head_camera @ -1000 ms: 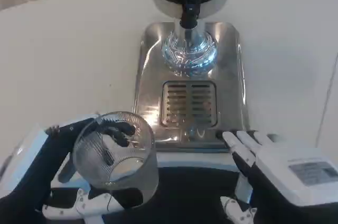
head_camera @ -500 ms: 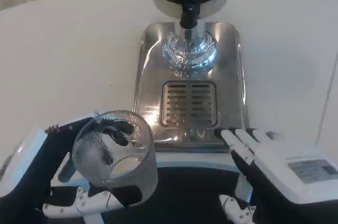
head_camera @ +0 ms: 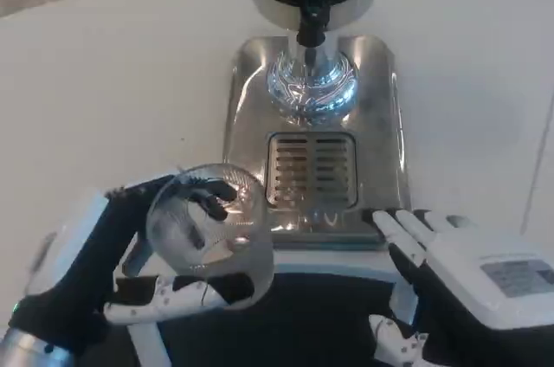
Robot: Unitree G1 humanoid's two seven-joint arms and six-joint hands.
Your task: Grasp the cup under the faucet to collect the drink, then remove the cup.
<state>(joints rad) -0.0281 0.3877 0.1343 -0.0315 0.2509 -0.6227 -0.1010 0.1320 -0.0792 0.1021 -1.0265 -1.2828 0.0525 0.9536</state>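
Cup (head_camera: 208, 233) gripped, apparently, in left hand (head_camera: 121, 254).

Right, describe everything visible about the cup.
The cup is a clear, ribbed tumbler that looks like glass or plastic, with an open round rim and no handle. No drink can be made out inside. The left hand holds it, black fingers wrapped around its wall, tilted with its mouth toward the camera. It sits low and left, short of the steel drip tray, not under the faucet.

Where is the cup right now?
In the head view, the clear cup sits lower left, held in the left hand, near the drip tray's front-left corner, short of the faucet.
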